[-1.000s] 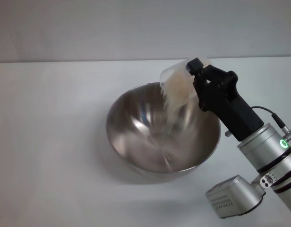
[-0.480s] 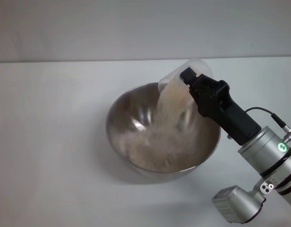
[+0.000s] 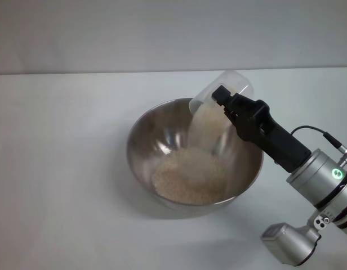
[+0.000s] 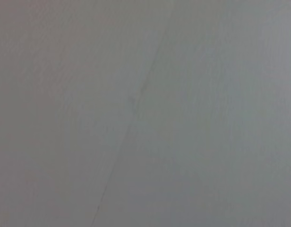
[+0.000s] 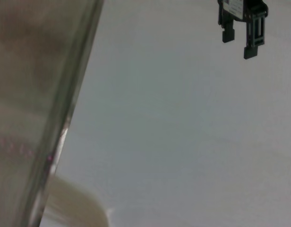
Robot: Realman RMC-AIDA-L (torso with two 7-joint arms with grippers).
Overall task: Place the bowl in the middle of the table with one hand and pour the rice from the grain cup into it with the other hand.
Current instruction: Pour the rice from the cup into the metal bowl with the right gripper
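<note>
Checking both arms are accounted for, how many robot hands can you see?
2: the right hand tilts the grain cup above the bowl; the left hand hangs farther off, open.

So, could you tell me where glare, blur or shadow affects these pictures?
Head view: bright reflections streak the bowl's inside, and it casts a soft shadow on the table. Left wrist view: a featureless grey field. Right wrist view: the cup is a close blur, while the left gripper, farther off, looks sharp.

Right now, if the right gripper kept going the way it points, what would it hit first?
Probably the far wall of the bowl, pushing the cup it holds ahead of it. The right gripper points up-left over the rice; depth is unclear.
</note>
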